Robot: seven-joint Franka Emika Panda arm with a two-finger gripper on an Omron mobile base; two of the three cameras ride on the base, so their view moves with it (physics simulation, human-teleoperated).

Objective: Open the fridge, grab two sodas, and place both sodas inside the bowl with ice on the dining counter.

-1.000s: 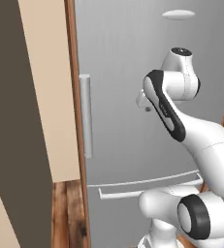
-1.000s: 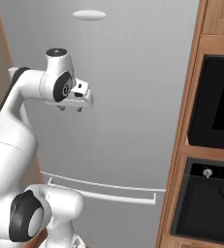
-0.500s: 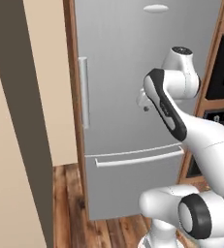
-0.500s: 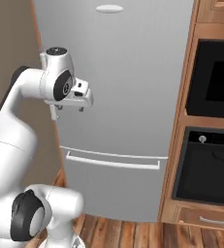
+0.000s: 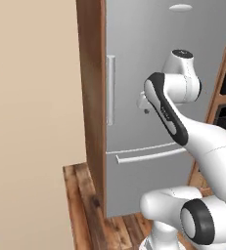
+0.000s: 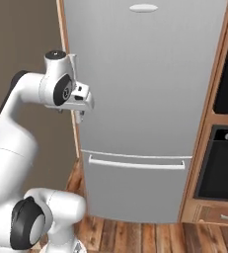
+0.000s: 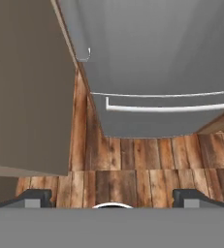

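A white robot arm with dark joints rises from its rounded white base and bends forward at chest height. Its two-finger gripper hangs in the air in front of the tall grey-silver fridge, pointing downward and touching nothing. In the hand view, the two small dark fingertips sit far apart at the bottom corners, so the jaws are spread wide with nothing between them.

Below the gripper lies a floor of reddish-brown wooden planks. The planks run up to the foot of the fridge.

The fridge stands closed. Its long vertical bar handle runs down the left edge of the upper door. In the left base view the gripper is to the right of this handle and apart from it. Lower down, a horizontal bar handle crosses the top of the bottom drawer, which is also shut.

A brown wooden panel borders the fridge on its left, with a plain beige wall beside it. On the right, wooden cabinetry holds dark built-in ovens, one above the other.
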